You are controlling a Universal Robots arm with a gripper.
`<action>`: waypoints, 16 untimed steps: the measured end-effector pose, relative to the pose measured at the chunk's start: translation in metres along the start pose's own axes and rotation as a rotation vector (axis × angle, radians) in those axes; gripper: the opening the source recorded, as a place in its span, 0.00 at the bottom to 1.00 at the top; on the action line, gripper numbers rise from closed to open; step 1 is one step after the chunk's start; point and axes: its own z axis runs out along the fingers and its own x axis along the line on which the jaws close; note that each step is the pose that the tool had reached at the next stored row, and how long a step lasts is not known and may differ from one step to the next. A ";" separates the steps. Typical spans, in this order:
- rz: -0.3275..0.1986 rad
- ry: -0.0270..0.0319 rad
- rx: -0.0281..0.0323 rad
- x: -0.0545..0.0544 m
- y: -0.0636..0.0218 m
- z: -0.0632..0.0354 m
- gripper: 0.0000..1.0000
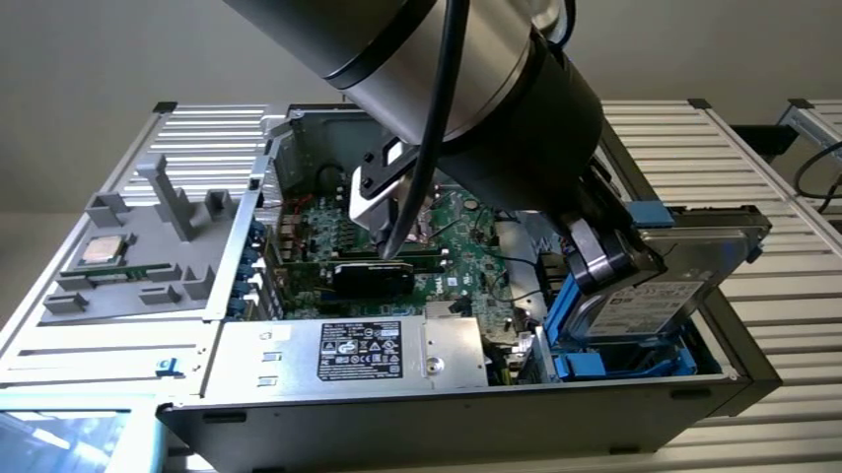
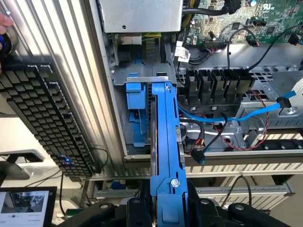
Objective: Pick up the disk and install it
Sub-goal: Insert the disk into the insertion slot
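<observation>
Your gripper [image 2: 165,210] is pinching the flat silver-metal disk [image 1: 658,299] by its blue plastic carrier frame.
You are working the install step: the disk is hanging on edge just over the blue-railed drive bay [image 1: 618,361] in the open grey computer case [image 1: 448,424]; seating it likely calls for squaring the frame with the bay.

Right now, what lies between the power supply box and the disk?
In the exterior view, the motherboard's corner and a blue bay rail lie between the power supply box and the disk.
</observation>
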 end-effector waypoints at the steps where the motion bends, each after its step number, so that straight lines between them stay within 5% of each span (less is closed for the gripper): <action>1: 0.000 -0.0001 0.0000 0.000 0.0000 0.0000 0.38; 16: 0.000 -0.0007 0.0035 0.003 0.0008 0.0012 0.38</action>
